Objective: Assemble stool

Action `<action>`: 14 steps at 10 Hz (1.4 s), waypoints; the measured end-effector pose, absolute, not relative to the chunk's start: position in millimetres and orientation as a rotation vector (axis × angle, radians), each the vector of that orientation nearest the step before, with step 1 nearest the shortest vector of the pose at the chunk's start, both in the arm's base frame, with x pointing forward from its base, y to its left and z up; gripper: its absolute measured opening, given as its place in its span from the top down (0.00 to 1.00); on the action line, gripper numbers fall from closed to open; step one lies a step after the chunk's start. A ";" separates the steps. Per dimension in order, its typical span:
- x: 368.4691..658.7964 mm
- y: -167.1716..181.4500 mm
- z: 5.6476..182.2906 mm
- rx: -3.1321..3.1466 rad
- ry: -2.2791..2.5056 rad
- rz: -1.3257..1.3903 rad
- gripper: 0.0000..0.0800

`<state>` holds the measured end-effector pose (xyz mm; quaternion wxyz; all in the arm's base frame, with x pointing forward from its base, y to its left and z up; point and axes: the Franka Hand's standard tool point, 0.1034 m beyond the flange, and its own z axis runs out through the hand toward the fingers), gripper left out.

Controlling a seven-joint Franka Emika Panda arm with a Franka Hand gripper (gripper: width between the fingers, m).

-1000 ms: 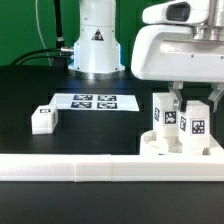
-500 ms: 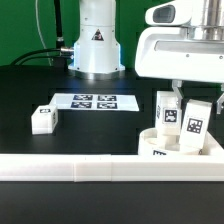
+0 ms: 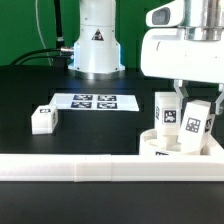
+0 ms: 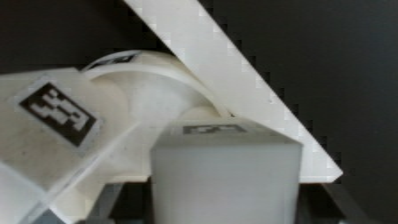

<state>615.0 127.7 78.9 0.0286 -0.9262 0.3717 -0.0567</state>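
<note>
The round white seat lies at the exterior view's right, against the rail. Two tagged white legs stand on it: one free, the other slightly tilted between my fingers. My gripper comes down from above and is shut on that leg. In the wrist view the held leg fills the space between the dark fingers, my gripper closed on it. The seat and the other leg lie beyond. A third leg lies loose on the table at the left.
The long white L-shaped rail runs along the front and shows as a diagonal bar in the wrist view. The marker board lies mid-table. The robot base stands behind it with cables at the back left.
My hand has turned a good way over the seat with the leg in it. The held leg's tagged face has shifted and now leans slightly. The seat and the free leg have turned slightly.
</note>
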 end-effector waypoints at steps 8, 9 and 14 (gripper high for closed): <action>618.0 131.6 79.1 -2.068 2.074 -0.034 0.57; 617.8 130.7 78.9 -2.054 2.087 -0.028 0.57; 618.1 131.6 78.0 -1.635 2.369 0.029 0.57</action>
